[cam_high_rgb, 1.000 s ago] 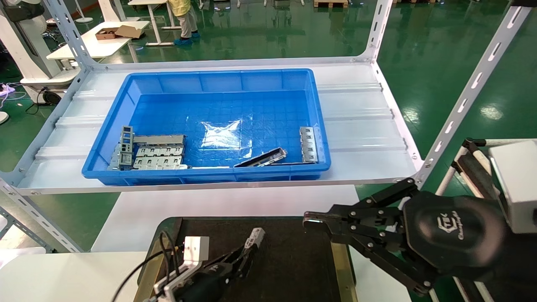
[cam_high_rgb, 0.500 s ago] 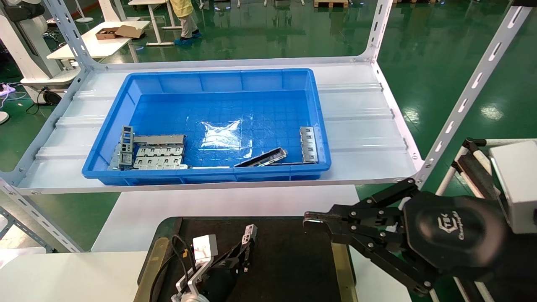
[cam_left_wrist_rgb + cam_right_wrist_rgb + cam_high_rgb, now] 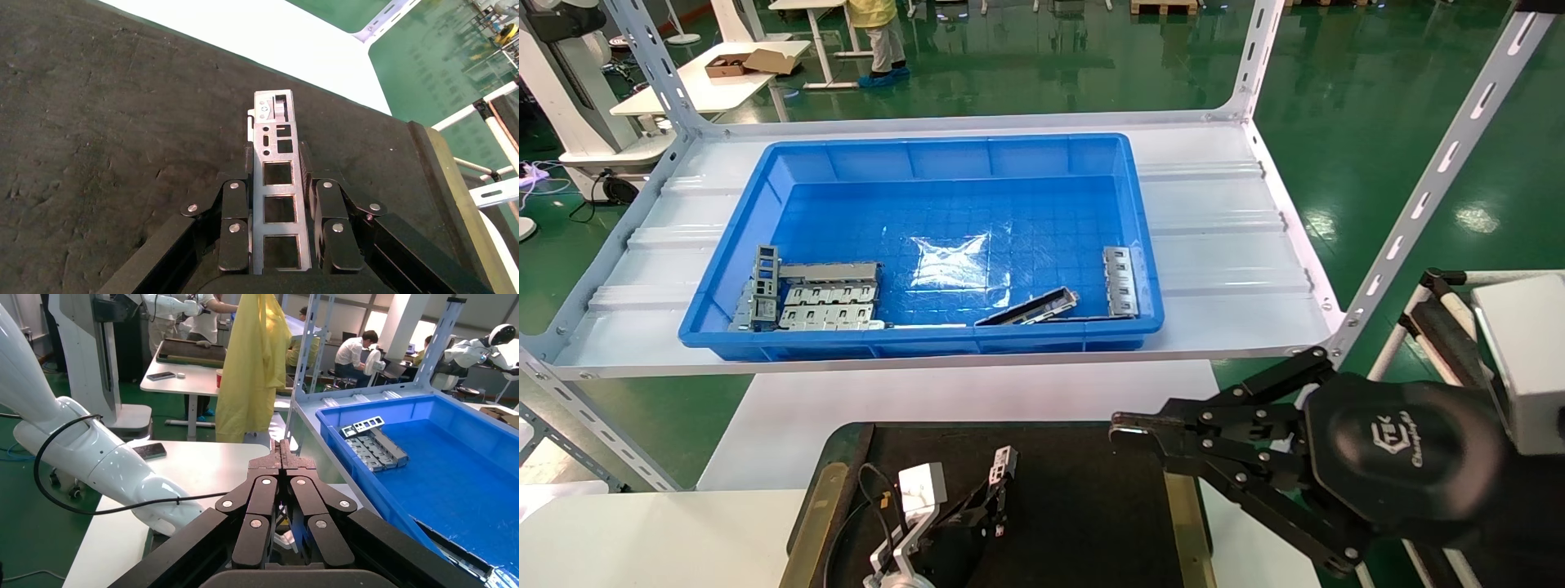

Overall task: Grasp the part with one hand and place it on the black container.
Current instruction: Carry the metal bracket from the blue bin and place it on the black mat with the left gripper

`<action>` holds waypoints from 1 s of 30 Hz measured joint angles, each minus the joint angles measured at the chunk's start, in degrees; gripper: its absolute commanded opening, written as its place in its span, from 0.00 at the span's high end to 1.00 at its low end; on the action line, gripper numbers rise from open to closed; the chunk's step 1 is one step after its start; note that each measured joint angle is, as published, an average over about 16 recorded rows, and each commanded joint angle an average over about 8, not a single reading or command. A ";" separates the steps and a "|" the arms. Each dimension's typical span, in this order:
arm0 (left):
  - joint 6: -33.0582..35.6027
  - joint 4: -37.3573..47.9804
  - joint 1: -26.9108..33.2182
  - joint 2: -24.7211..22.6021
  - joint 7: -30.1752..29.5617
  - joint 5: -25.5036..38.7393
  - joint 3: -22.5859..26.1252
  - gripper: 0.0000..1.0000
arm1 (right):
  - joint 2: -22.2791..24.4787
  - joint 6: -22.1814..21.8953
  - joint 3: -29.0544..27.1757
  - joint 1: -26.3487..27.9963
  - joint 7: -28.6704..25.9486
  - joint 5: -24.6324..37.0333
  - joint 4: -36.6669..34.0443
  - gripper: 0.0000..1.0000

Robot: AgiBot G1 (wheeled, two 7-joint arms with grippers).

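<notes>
Silver-grey part [image 3: 275, 184] clamped in left pincer [image 3: 278, 223]; long axis running forward out of it, over black container [image 3: 1091, 506] | right pincer [image 3: 1128, 429] closed, empty, parked alongside

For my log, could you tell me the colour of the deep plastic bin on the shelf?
Bright blue plastic bin; head view shows it best.

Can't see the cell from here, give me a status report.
Left pincer shut on the part, low over the black container. Right pincer shut, empty, parked at the container's right edge. Nothing in the way.
</notes>
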State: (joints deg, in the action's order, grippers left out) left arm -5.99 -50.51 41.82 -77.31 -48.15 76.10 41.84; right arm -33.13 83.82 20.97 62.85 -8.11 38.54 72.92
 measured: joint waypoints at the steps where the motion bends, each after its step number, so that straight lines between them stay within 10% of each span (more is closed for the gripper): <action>1: -0.39 0.16 0.13 -0.02 -0.02 -0.47 0.57 0.99 | 0.00 0.00 0.00 0.00 0.00 0.00 0.00 1.00; 3: -1.15 0.45 0.39 -0.04 -0.02 -1.43 1.69 0.89 | 0.00 0.00 0.00 0.00 0.00 0.00 0.00 0.96; 11: -4.03 1.11 1.39 0.00 0.47 -5.74 6.16 0.00 | 0.00 0.00 0.01 0.00 0.00 -0.01 0.00 0.01; 30: -7.76 -4.82 3.62 2.97 4.53 -13.09 13.53 0.00 | 0.01 -0.01 0.02 0.01 0.01 -0.01 0.00 0.00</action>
State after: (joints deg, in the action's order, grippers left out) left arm -13.75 -55.34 45.45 -74.34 -43.62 63.01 55.37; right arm -33.12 83.81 21.00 62.85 -8.09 38.53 72.92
